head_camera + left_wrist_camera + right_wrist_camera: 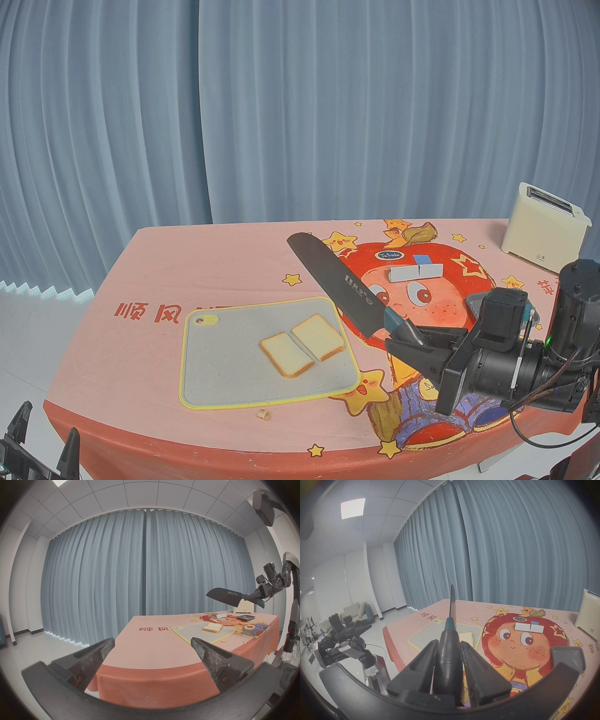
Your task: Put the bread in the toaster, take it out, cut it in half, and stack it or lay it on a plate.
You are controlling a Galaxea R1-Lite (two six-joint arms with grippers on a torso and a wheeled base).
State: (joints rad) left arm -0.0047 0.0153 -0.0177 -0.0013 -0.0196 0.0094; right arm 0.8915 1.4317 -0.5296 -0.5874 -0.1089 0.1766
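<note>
Your right gripper (pixel 406 337) has its jaws squeezed tight on the handle of the knife (pixel 337 281) and holds it in the air just beside the cutting board (pixel 212 369). The two bread halves (pixel 289 354) lie side by side on that board. Your left gripper (pixel 151 644) hangs low off the counter (pixel 187 262), its jaws wide apart with nothing in them.

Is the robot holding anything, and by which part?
Jaws of the right gripper clamp a black-bladed kitchen knife by its handle; the left gripper holds nothing.

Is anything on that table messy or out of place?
Only a small crumb on the tablecloth, just off the near edge of the cutting board. The two bread halves lie flat on the board.
</note>
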